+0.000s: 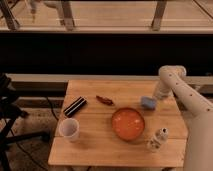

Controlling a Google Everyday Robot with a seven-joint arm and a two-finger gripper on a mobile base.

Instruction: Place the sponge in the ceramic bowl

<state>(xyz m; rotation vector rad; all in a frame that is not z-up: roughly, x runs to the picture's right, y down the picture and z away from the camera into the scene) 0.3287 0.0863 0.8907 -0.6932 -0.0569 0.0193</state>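
Wooden desk [100, 150] before a dark wall. The sponge [146, 102] is a little above the desk just beyond the ceramic bowl [128, 124], which holds nothing. The gripper [156, 98], at the sponge's right end, is closed, apparently on it. Judged so, transfer into the bowl and release remain.
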